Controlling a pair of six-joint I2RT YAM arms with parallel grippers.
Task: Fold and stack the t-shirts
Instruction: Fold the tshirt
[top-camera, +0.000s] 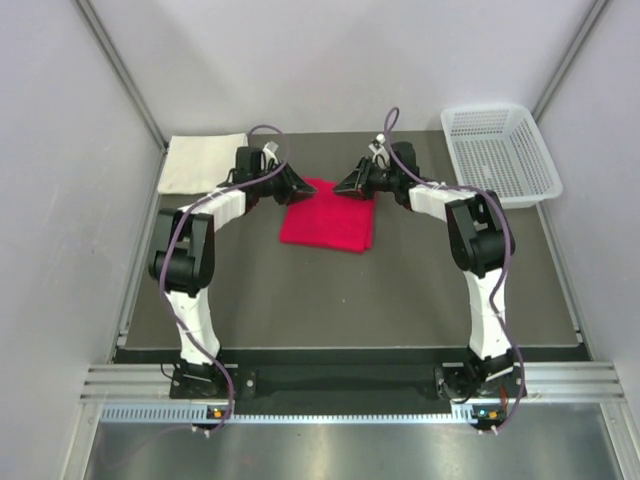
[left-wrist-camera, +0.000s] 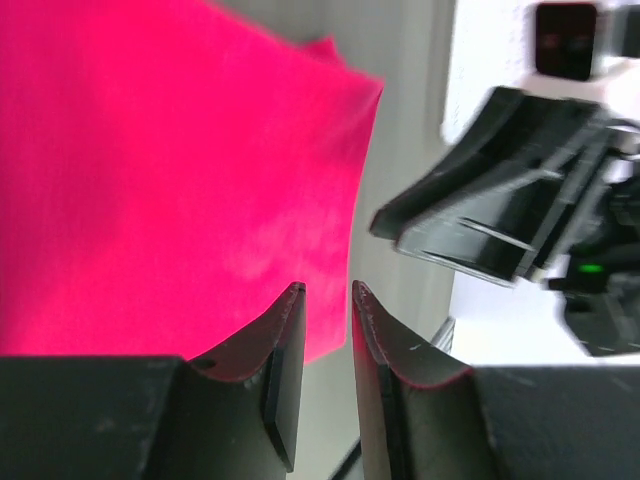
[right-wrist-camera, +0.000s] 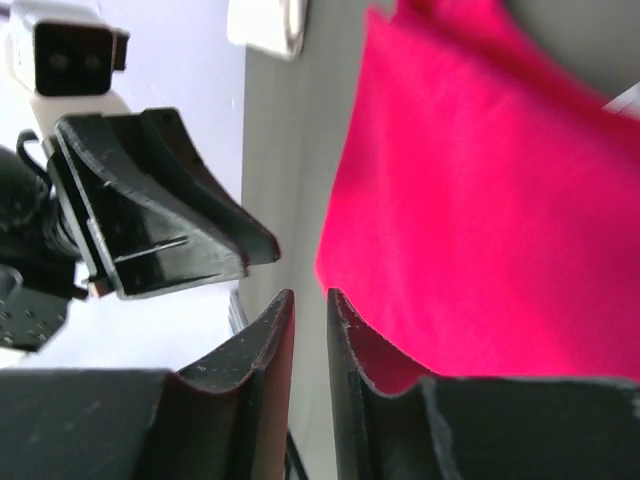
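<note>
Left hand and right hand hover facing each other at the far edge of the red t-shirt, each with its fingers slightly parted and nothing between them. That shirt lies folded in a rough square mid-worktop. The cream-white t-shirt lies folded at the far left corner, well apart. A white mesh basket sits at the far right.

Bare desk stretches from the near edge to the folded red t-shirt. At its far side, the left end effector and right end effector face each other across a narrow gap. The cream t-shirt fills the far left corner, the basket the far right.
</note>
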